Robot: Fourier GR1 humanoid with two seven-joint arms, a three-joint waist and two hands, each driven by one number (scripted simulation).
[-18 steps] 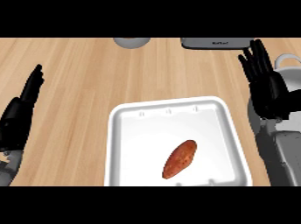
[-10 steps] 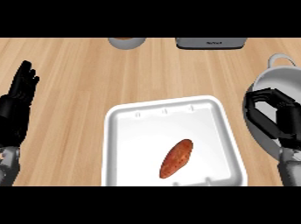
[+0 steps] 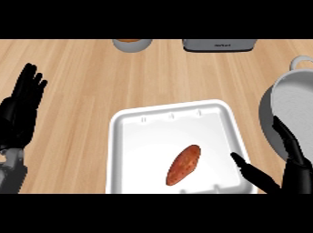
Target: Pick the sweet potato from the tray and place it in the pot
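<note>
1. Sweet potato [image 3: 184, 164] lies in the white tray [image 3: 129, 136], midway between its left and right sides and toward the near edge. Long axis runs diagonal, near-left to far-right.
2. Right hand [image 3: 290, 170] sits at the tray's near-right corner, between tray and pot [image 3: 300, 109]. Fingers and thumb spread, holding nothing. The potato lies just to its left, apart from the thumb tip.
3. Left hand [image 3: 18, 111] rests at the view's left edge, fingers straight and up, released, well apart from the tray.
4. Judgement: right hand is the nearer; its reach goes leftward across the tray rim.
5. Count: one sweet potato, one tray, one pot, two hands.
6. At the far edge: a small bowl [image 3: 132, 44] and a grey appliance [image 3: 219, 44].
</note>
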